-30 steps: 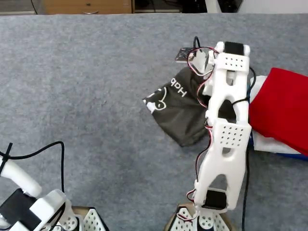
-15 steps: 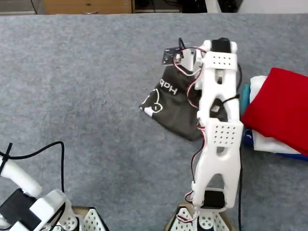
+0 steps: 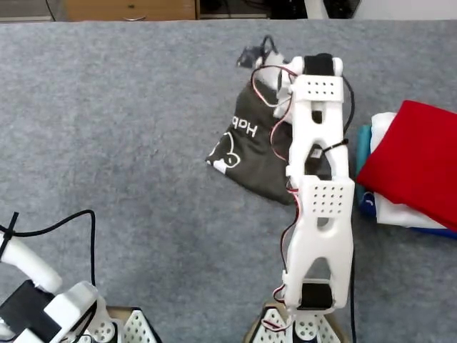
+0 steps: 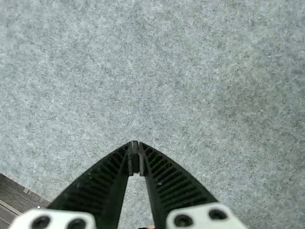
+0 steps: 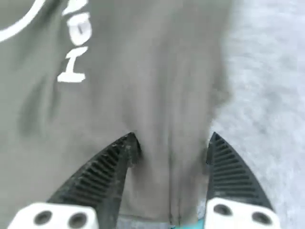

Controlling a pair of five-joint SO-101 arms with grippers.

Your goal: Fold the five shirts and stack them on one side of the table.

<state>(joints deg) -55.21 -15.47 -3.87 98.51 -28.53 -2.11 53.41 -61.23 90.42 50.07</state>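
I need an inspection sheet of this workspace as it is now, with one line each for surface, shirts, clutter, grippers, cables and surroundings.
Surface: grey felt table top, bare around the left arm.
Job's things: dark grey shirt with white print lies bunched at the centre; red folded shirt tops a stack of white, teal and blue layers at the table's right edge.
Clutter: nothing seen.
Grippers: right gripper open, dark shirt fabric between its fingers; left gripper shut over bare felt.
Cables: black cable loops by the left arm; red and white wires run along the right arm.
Surroundings: wooden drawer unit behind the table.

White perforated arm (image 3: 326, 200), red wires (image 3: 265, 73), looping black cable (image 3: 92, 250), black ribbed left hand (image 4: 135, 149)
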